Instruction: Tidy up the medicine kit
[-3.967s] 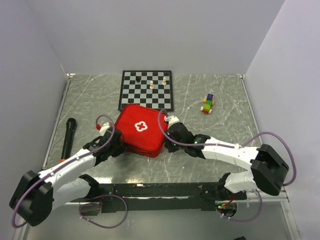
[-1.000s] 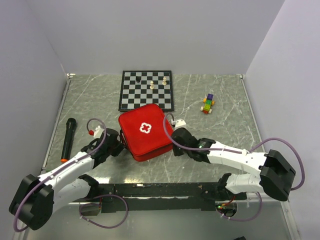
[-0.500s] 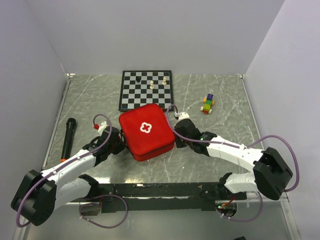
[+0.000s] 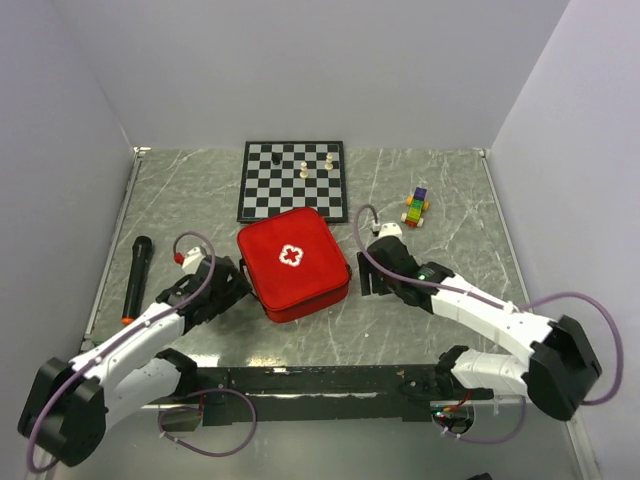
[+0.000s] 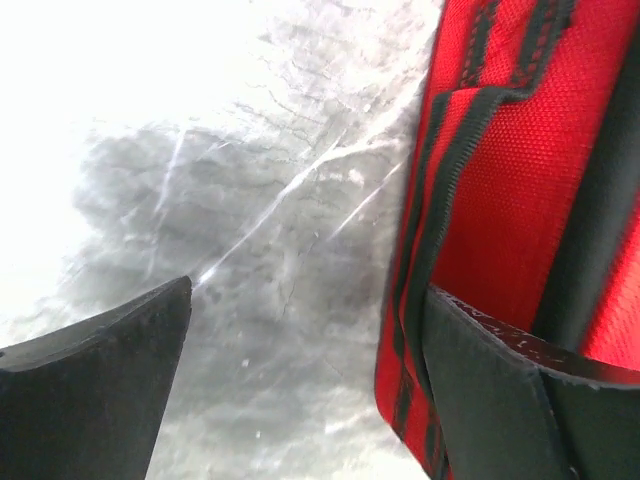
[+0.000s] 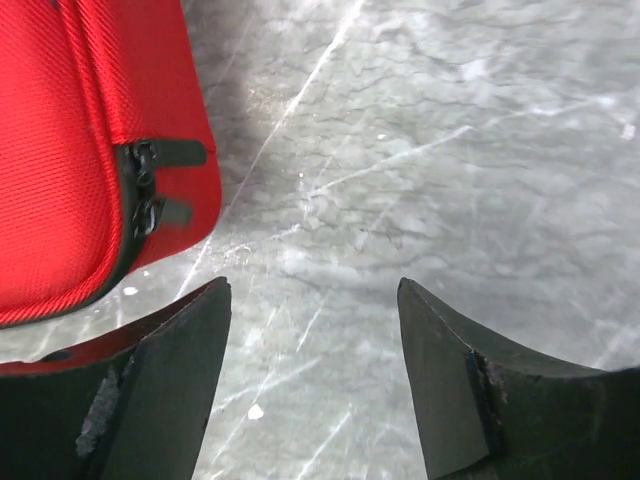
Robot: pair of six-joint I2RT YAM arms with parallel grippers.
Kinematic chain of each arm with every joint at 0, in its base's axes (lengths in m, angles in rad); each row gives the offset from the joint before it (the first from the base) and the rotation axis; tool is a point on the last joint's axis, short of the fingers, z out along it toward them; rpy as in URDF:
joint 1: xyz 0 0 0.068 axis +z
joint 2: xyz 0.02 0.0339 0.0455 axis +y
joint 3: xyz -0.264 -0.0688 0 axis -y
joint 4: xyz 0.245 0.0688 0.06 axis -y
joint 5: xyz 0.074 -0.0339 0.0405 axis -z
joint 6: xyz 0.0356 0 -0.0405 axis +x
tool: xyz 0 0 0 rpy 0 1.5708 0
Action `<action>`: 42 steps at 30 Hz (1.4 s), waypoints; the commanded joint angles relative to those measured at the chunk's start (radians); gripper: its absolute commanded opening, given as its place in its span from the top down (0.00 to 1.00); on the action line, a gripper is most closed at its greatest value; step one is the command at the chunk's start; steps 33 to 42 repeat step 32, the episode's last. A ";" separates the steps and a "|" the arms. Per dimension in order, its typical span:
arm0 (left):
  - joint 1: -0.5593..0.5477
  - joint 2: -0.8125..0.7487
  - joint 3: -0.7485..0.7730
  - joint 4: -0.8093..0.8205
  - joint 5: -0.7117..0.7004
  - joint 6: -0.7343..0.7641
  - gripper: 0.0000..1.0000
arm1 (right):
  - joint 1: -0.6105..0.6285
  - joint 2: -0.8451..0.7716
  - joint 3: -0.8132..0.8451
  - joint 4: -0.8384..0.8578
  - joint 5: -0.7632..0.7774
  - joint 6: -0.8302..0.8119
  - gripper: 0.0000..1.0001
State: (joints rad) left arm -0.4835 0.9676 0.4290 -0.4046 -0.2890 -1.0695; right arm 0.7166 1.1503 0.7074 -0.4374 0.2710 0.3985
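The medicine kit (image 4: pixel 293 263) lies flat and zipped shut on the marble table, red with a white cross on top. My left gripper (image 4: pixel 232 288) stands open at its left edge; in the left wrist view the red side with black straps (image 5: pixel 520 200) is just beside the right finger, and the gap of the left gripper (image 5: pixel 308 290) holds nothing. My right gripper (image 4: pixel 366 281) stands open a little off the kit's right edge. In the right wrist view the kit's corner with its zipper pulls (image 6: pixel 150 190) sits up left of the right gripper (image 6: pixel 312 288), which spans only bare table.
A chessboard (image 4: pixel 292 180) with a few pieces lies just behind the kit. A stack of coloured blocks (image 4: pixel 416 208) sits at the right. A black microphone with an orange tip (image 4: pixel 137 275) lies along the left side. Walls enclose the table.
Both grippers have opened from shut and let go of the kit. The right gripper has drawn back to the right, away from the kit's edge. The kit has settled flat.
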 commanded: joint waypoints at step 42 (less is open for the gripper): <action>0.013 -0.081 0.495 -0.174 -0.173 0.144 0.04 | -0.003 -0.302 0.144 -0.135 0.129 -0.004 0.19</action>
